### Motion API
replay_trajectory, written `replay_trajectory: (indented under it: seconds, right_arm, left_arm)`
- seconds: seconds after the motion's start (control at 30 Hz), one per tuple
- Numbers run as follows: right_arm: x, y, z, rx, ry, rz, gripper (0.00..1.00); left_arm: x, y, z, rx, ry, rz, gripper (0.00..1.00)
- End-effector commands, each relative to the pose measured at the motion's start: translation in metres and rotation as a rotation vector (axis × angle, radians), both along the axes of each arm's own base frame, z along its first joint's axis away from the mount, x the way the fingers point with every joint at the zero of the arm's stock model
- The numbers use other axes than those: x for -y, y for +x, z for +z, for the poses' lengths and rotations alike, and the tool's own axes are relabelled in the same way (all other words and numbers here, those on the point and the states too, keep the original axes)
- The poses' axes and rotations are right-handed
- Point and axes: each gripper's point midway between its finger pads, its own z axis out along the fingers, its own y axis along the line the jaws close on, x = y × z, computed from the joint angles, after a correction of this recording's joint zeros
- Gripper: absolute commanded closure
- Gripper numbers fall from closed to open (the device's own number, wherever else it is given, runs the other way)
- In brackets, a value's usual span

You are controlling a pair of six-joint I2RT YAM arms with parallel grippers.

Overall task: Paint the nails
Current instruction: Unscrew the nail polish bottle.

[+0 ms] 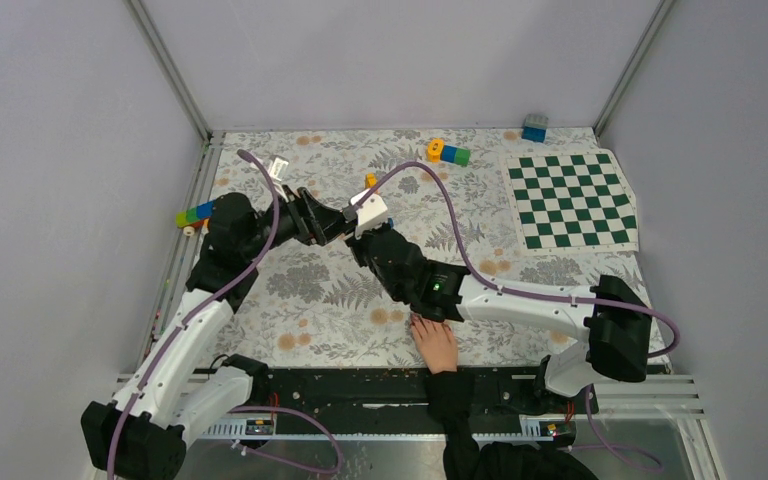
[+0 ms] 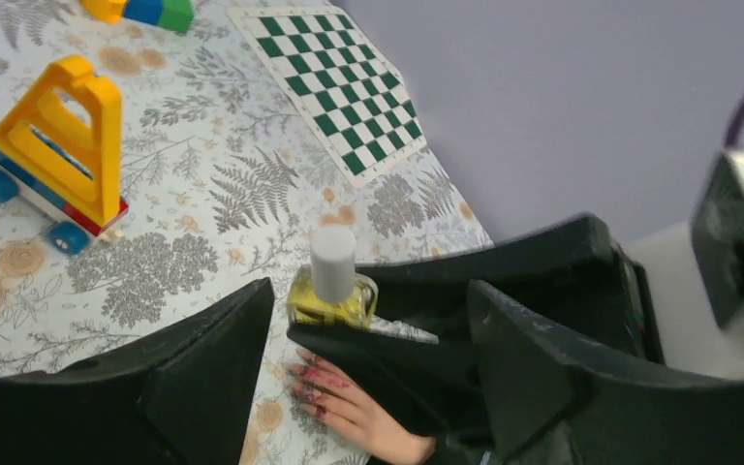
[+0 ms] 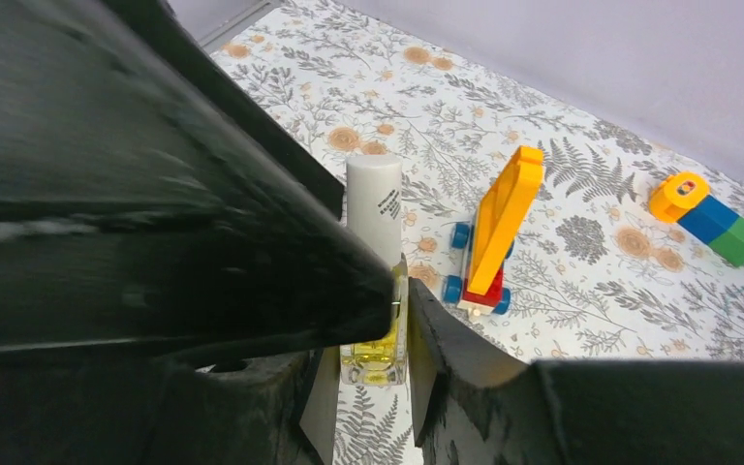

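Note:
My right gripper (image 3: 399, 291) is shut on a small glass polish bottle (image 3: 376, 329) of yellow liquid with a white cap (image 3: 373, 199), held upright above the floral table cover. My left gripper (image 2: 368, 300) is open, its jaws wide apart, facing the bottle (image 2: 334, 291) from the cap side without touching it. A pale hand (image 1: 436, 342) with a black sleeve lies flat at the near edge, below the right arm. Its dark red nails (image 2: 308, 380) show in the left wrist view, with red smears on the fingers. In the top view the two grippers meet near the table's middle (image 1: 355, 232); the bottle is hidden there.
A yellow toy cart with blue wheels (image 2: 58, 155) stands just beyond the grippers and also shows in the right wrist view (image 3: 494, 232). A green checkerboard mat (image 1: 570, 200) lies at the back right. Bricks lie at the back (image 1: 448, 152), the far corner (image 1: 534, 127) and the left edge (image 1: 195, 213).

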Motion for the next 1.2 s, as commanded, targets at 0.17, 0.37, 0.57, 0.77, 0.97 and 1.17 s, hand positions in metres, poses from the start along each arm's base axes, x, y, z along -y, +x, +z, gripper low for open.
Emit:
replay_trajectory:
  seconds: [0.17,0.37,0.57,0.77,0.97,1.17]
  right_arm:
    - [0.033,0.008,0.061,0.096,0.165,-0.102,1.00]
    - [0.036,0.008,0.056,-0.018,0.213,-0.003,1.00]
    - [0.028,-0.010,0.072,-0.217,0.384,0.384,1.00]
    - [0.021,-0.067,0.107,-0.311,0.459,0.826,1.00]
    - [0.023,-0.098,0.121,-0.362,0.495,1.036,1.00]
    - [0.019,-0.106,0.119,-0.406,0.497,1.101,1.00]
  left_arm:
    - [-0.010,-0.028,0.048,0.187,-0.008,-0.020,0.06]
    - [-0.023,-0.021,0.051,0.206,0.000,0.053,0.04]
    - [-0.015,-0.045,0.074,0.333,-0.057,-0.057,0.02]
    - [-0.006,-0.073,0.092,0.433,-0.116,-0.203,0.01]
    - [-0.003,-0.080,0.095,0.444,-0.129,-0.245,0.01]
    - [0.000,-0.086,0.096,0.443,-0.150,-0.297,0.02]
